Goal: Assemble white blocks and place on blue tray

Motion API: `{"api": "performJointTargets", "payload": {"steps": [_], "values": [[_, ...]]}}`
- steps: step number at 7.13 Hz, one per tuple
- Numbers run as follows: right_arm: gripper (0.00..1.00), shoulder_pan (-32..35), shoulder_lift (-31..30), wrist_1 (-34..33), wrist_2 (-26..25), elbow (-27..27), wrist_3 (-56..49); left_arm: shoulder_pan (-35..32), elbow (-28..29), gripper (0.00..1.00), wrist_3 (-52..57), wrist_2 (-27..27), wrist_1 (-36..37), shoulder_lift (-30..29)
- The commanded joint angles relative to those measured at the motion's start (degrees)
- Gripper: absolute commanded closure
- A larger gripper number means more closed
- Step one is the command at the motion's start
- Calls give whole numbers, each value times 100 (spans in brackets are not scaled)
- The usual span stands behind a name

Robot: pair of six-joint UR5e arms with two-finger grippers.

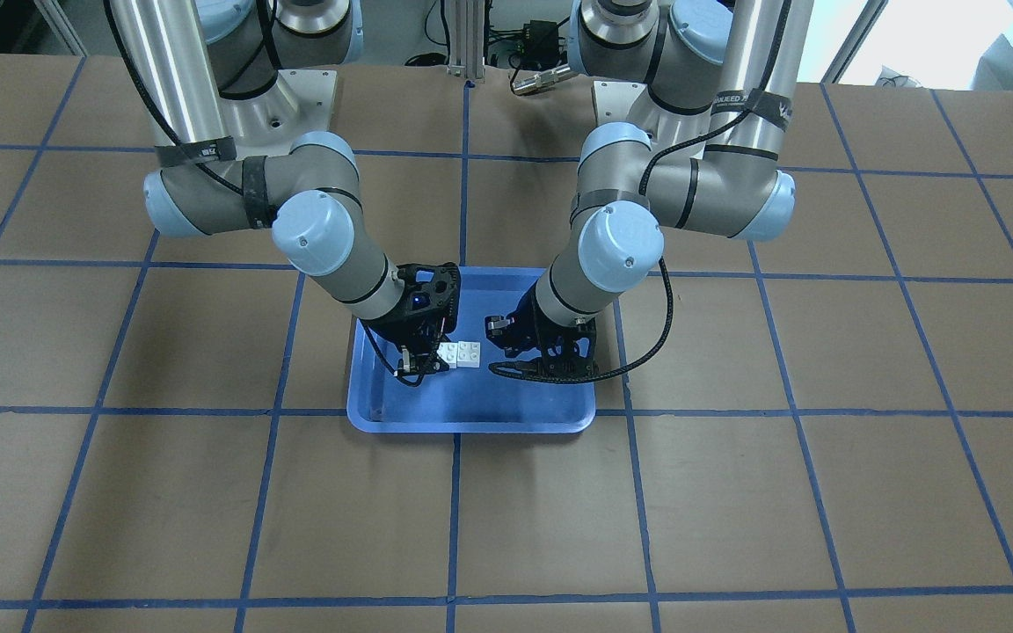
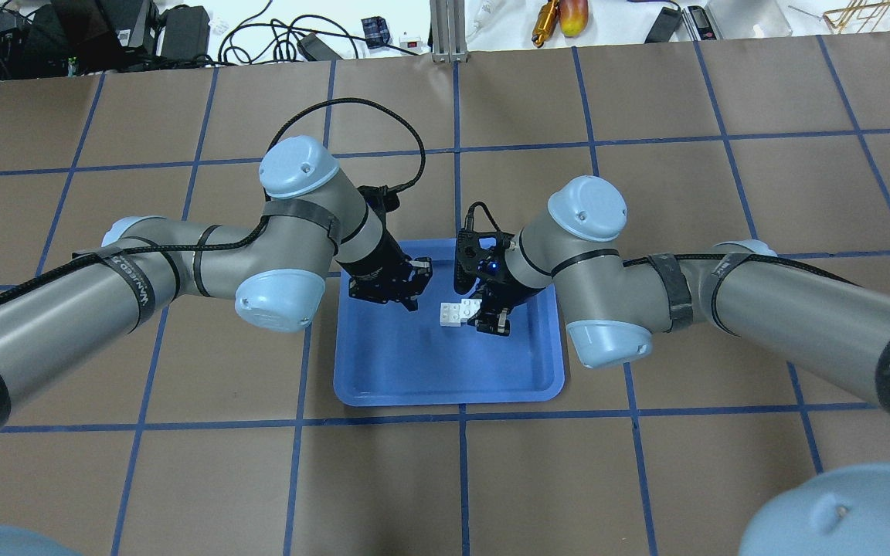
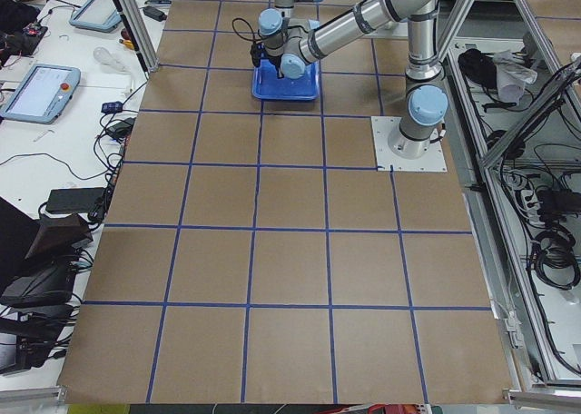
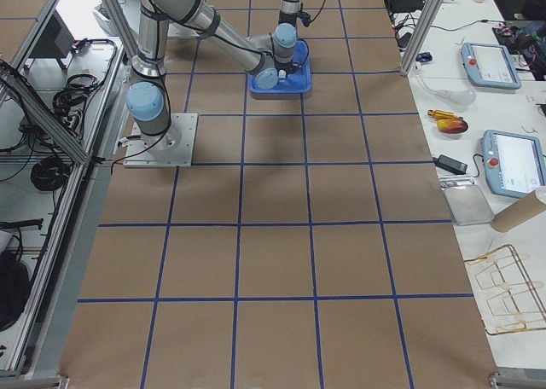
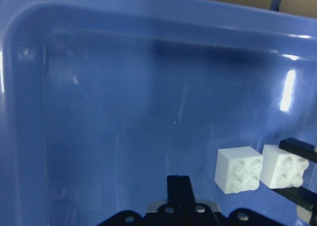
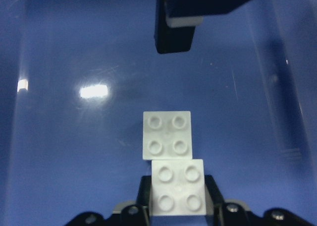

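Two white blocks [image 1: 462, 353] lie side by side, slightly offset, on the floor of the blue tray [image 1: 471, 426]. I cannot tell whether they are joined. They also show in the overhead view [image 2: 458, 313] and the left wrist view [image 5: 238, 170]. My right gripper [image 2: 482, 310] holds one block in the tray. In its wrist view the nearer block [image 6: 177, 186] sits between the two fingers. My left gripper [image 2: 412, 284] is shut and empty, a short way to the blocks' other side. Its fingers [image 5: 177, 184] show in the left wrist view.
The tray [image 2: 445, 398] sits mid-table on brown paper with a blue tape grid. Both forearms slant in over the tray's back half. Cables and tools lie beyond the far table edge [image 2: 445, 46]. The raised tray rim [image 5: 20, 112] is to the left gripper's side.
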Motion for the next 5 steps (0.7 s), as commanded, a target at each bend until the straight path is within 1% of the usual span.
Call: {"api": "performJointTargets", "payload": {"steps": [1, 5], "values": [[100, 54, 6, -53, -5, 10, 107, -58, -15, 100, -12, 2, 6, -14], [100, 46, 23, -132, -5, 10, 107, -75, -15, 98, -21, 2, 6, -14]]}}
